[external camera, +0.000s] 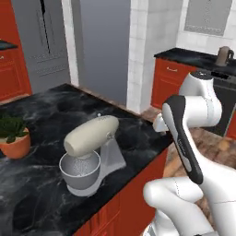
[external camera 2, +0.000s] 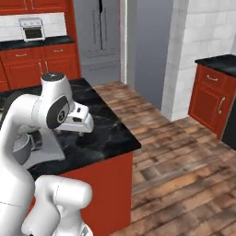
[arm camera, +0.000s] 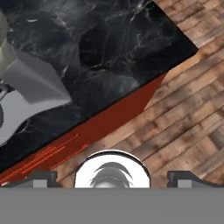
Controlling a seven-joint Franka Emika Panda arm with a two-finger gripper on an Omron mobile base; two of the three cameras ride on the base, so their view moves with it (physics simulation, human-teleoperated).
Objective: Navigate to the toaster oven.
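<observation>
1. The gripper (arm camera: 112,175) hangs over the edge of the black counter (arm camera: 109,48), its tips set wide apart with nothing between them.
2. Just beside it stands a mixer (external camera: 90,154).
3. The toaster oven (external camera 2: 32,28) sits well away on the far back counter, forward and left of the arm.
4. The base likely has to drive that way, around this counter.

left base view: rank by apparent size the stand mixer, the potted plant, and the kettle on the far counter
1. The cream and grey stand mixer looks largest, though it sits nearest the camera.
2. The green plant in its orange pot, cut off by the picture's edge.
3. The brown kettle, far off, so its true size is unsure.
</observation>
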